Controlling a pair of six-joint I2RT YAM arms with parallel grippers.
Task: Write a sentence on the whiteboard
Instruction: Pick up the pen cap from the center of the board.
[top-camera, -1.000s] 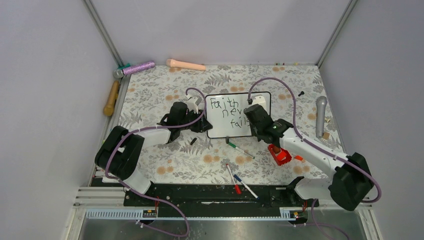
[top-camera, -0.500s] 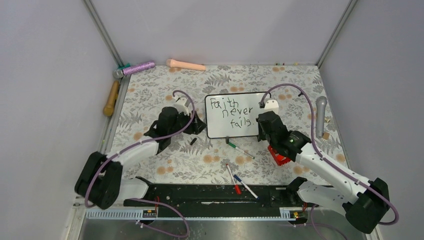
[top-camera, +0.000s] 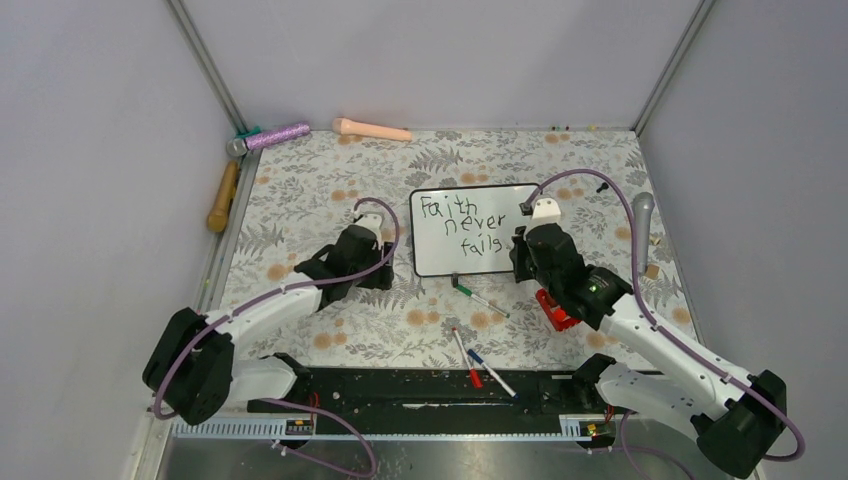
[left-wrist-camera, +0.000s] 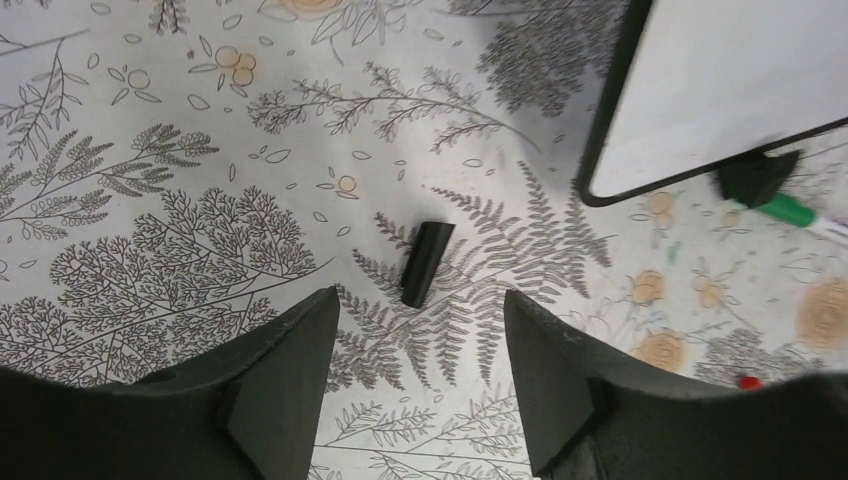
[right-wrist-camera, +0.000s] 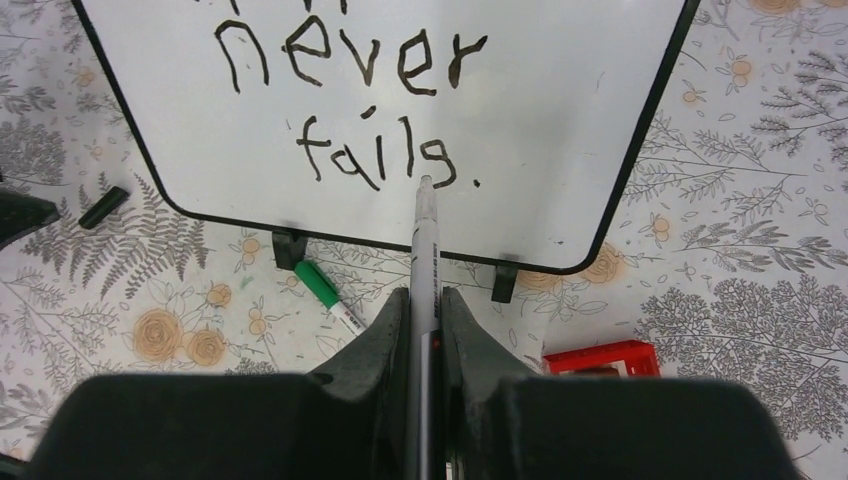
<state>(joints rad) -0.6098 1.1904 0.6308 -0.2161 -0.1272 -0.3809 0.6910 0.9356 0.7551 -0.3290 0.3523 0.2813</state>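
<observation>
The whiteboard (top-camera: 520, 200) lies flat on the floral table, black-framed, with "Faith never fails." (top-camera: 462, 226) in black marker; "never fails." also shows in the right wrist view (right-wrist-camera: 380, 110). My right gripper (top-camera: 530, 258) is shut on a white marker (right-wrist-camera: 424, 250) whose tip points at the end of "fails", just off the board's near right edge. My left gripper (top-camera: 372, 268) is open and empty, left of the board's near left corner (left-wrist-camera: 640, 150), above a black marker cap (left-wrist-camera: 426, 262).
A green marker (top-camera: 480, 298) lies below the board, also in the right wrist view (right-wrist-camera: 328, 292). A red and a blue marker (top-camera: 478, 366) lie near the front rail. A red open tray sits under the right arm. Toy microphones and a mallet lie along the table edges.
The left arm has drawn back from the board toward the near side. The right gripper with the marker has come off the writing; the left gripper has moved away from the board's left edge.
</observation>
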